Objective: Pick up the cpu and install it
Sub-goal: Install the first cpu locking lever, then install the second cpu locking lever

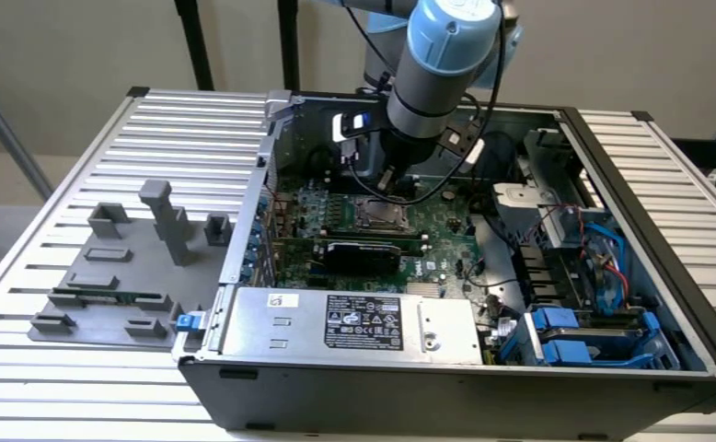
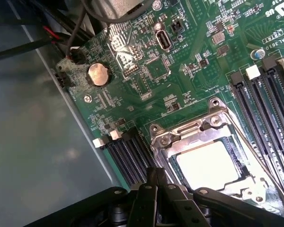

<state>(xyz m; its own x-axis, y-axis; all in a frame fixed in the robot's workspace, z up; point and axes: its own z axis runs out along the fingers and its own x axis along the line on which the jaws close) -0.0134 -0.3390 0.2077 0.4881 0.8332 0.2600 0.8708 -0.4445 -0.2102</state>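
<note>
One black gripper [image 2: 154, 189], fingers closed together and holding nothing, hovers just above the metal-framed socket [image 2: 199, 137]; the flat square silvery-topped cpu [image 2: 207, 165] sits inside that frame, just to the right of the fingertips in the wrist view.

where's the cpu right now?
The cpu sits in the motherboard socket, inside its metal frame, between the RAM slots. In the exterior view it lies mid-board, just below the gripper.
</note>
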